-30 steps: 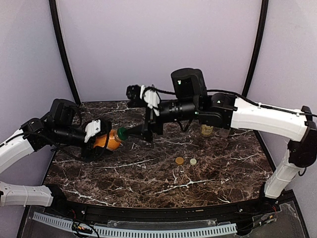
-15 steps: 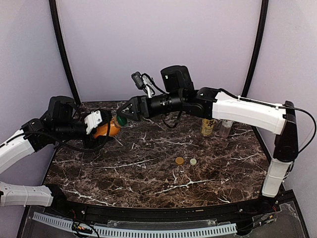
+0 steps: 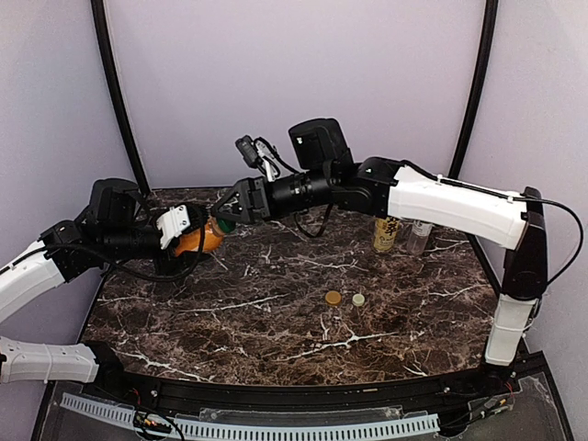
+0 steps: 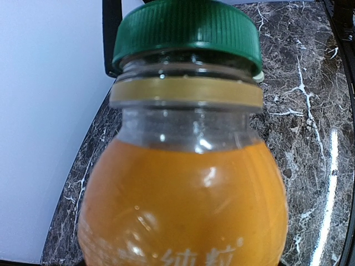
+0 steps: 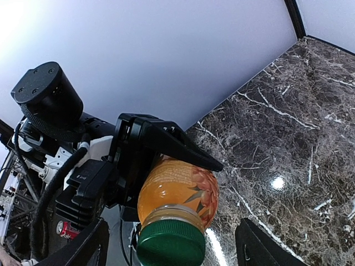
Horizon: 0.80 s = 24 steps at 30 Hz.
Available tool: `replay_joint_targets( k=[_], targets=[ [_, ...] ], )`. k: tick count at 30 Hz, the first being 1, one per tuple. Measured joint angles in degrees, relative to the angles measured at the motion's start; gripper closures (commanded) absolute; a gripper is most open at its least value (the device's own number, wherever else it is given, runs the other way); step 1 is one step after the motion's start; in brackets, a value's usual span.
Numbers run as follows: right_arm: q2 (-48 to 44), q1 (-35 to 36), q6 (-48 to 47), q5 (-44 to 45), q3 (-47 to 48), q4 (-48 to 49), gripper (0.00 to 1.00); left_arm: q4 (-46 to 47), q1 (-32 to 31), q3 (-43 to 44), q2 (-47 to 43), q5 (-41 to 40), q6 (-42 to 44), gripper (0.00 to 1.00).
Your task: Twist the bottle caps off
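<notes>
My left gripper (image 3: 188,237) is shut on the short orange bottle (image 3: 204,236) and holds it on its side above the table's left. The bottle fills the left wrist view (image 4: 183,205), and the gripper's own fingers are hidden there. The dark green cap (image 3: 223,223) is on its neck, also seen in the left wrist view (image 4: 187,30) and the right wrist view (image 5: 172,244). My right gripper (image 3: 227,214) is open, its fingers (image 5: 77,249) standing either side of the cap without touching. A tan-brown cap (image 3: 333,298) and a cream-white cap (image 3: 357,299) lie loose on the table.
The slim yellow bottle (image 3: 384,234) and the clear bottle (image 3: 420,237) stand uncapped at the back right, under the right forearm. The dark marble table (image 3: 276,331) is walled by purple panels at the back and sides.
The left gripper has moved the orange bottle back a little. The right wrist has turned and followed it, its open jaws now around the green cap.
</notes>
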Motion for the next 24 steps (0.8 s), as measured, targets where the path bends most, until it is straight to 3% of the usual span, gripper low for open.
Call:
replay_joint_targets(
  k=[2, 4, 15, 19, 24],
  targets=[
    [0.59, 0.0, -0.02, -0.13, 0.52, -0.52, 0.25, 0.02, 0.0, 0.0, 0.0, -0.02, 0.0, 0.77],
    [1.14, 0.0, -0.13, -0.2, 0.83, -1.25, 0.35, 0.04, 0.0, 0.0, 0.0, -0.02, 0.02, 0.77],
    [2.16, 0.09, -0.87, -1.77, 1.27, -2.84, 1.0, 0.0, 0.11, -0.37, 0.0, -1.22, 0.35, 0.77],
    [2.08, 0.13, -4.59, -3.04, 1.27, -3.04, 1.0, 0.0, 0.11, -0.37, 0.0, -0.98, 0.87, 0.78],
    [-0.81, 1.68, -23.15, -3.87, -1.92, -4.87, 1.0, -2.91, 0.09, -0.37, -0.13, 4.55, 2.67, 0.77]
  ],
)
